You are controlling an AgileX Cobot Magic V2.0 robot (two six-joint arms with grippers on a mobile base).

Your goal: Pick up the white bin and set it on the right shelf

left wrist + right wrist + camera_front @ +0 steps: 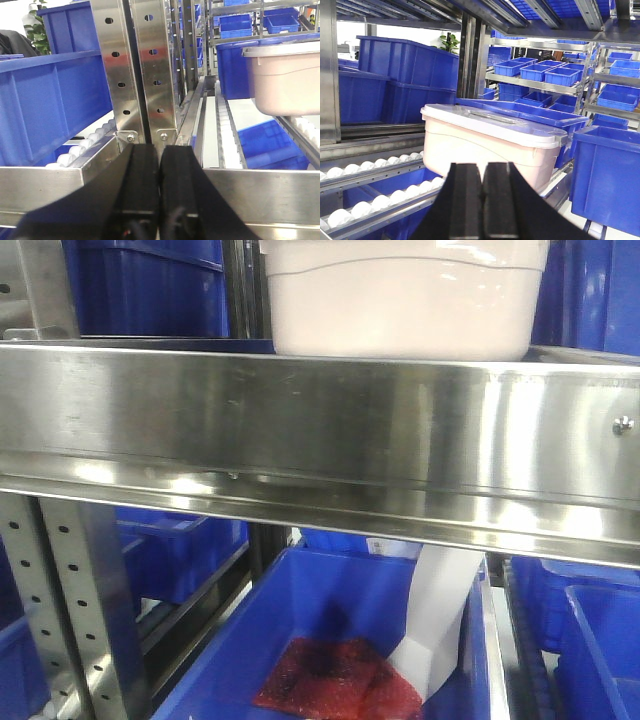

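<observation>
Sitting on the steel shelf (300,430), the white bin (495,145) lies just ahead of the right tool (482,187), whose fingers are pressed together on nothing. The left tool (159,165) is likewise closed and empty, with the bin ahead to its right and the perforated posts (135,70) straight ahead.

Rows of steel racking fill the room, their perforated uprights (150,75) shiny under bright overhead light. Blue plastic crates (542,72) sit on shelves far down the aisle, and bigger blue crates (405,62) are stacked close on the left. White roller tracks (370,170) run along the shelf lanes. A green leafy plant (449,44) stands against a pale wall. Below, an open blue crate (330,590) holds a red bubble-wrap bag (335,675).
</observation>
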